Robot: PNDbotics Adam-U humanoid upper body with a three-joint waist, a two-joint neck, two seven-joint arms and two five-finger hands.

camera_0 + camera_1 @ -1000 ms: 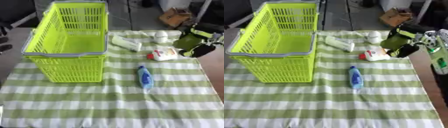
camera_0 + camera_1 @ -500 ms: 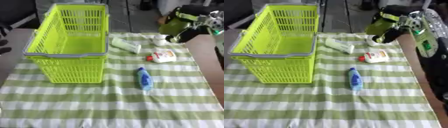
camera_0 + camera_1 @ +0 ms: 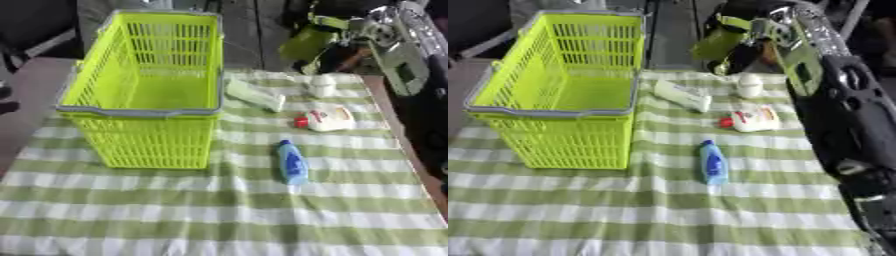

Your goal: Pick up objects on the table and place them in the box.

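My right hand (image 3: 748, 49) is raised above the far edge of the table, shut on an olive-green container (image 3: 717, 42), a little right of the lime-green basket (image 3: 140, 107). On the striped cloth lie a white tube (image 3: 255, 95), a small white bottle (image 3: 322, 85), a white bottle with a red cap (image 3: 328, 119) and a blue bottle (image 3: 292, 162). The basket looks to hold nothing. My left hand just shows at the left edge.
My right forearm (image 3: 833, 90) runs down the right side, above the table's right edge. The green-and-white striped cloth (image 3: 219, 215) covers the table. Brown tabletop (image 3: 26, 90) shows to the left of the basket.
My right hand has lifted the olive-green container from the table's right side and carried it up and to the left, toward the basket. The view has also tilted a little.
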